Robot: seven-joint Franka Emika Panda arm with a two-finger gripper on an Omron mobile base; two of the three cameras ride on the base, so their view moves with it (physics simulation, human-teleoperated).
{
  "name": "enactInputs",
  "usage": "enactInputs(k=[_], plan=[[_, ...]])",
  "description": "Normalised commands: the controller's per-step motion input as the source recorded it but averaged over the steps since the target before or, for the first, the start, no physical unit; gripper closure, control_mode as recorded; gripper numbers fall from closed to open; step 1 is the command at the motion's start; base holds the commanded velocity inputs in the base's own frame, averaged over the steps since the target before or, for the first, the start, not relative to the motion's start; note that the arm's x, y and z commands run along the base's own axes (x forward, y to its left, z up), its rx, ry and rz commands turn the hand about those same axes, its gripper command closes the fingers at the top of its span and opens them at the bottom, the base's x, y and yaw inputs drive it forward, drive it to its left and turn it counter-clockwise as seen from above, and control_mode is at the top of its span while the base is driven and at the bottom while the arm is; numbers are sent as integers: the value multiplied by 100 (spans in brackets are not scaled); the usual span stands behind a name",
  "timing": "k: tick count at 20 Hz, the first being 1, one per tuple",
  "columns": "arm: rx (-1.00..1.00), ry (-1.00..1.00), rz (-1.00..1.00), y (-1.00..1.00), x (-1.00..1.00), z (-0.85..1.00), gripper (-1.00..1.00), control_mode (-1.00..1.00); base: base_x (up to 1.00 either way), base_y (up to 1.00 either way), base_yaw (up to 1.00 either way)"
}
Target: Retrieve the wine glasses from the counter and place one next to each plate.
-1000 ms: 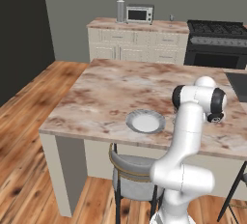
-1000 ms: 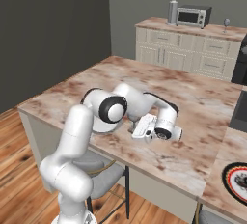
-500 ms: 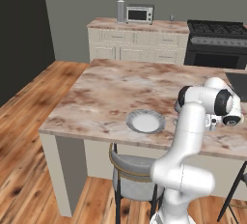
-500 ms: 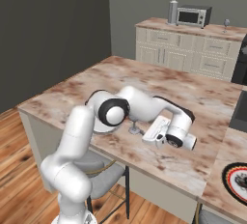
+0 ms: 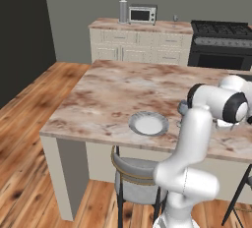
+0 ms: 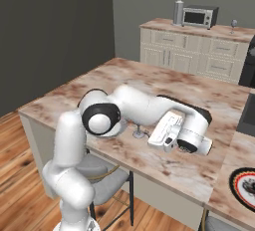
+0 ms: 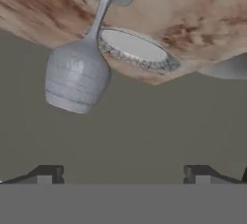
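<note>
One glass, left base view: a translucent grey-blue stemmed wine glass (image 5: 183, 109) stands just right of the white round plate (image 5: 148, 123) on the marbled island top (image 5: 118, 92), mostly behind my arm.
Right base view: my end effector (image 6: 170, 144) hangs beside that glass's foot (image 6: 138, 134); a second stemmed glass (image 6: 232, 24) stands on the far marbled counter (image 6: 199, 30); black-rimmed plate (image 6: 245, 187) at right.
Hand view: my fingertips (image 7: 46, 173) are spread wide, holding nothing; the glass is apart from them.

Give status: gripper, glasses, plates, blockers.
Gripper open, holding nothing. One wine glass standing on the island beside the white plate. Second glass on the far counter. Patterned plate has no glass by it.
</note>
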Motion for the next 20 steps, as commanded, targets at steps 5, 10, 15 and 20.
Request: enactInputs(k=[5,10,15,20], plan=[[0,-31,9,9,-96,100,-100,-100,0,0,0],[-11,-43,4,44,-82,74,-100,-100,0,0,0],[-2,-26,4,65,-41,56,-100,-100,0,0,0],[-14,-38,-2,70,-49,22,-100,-100,0,0,0]])
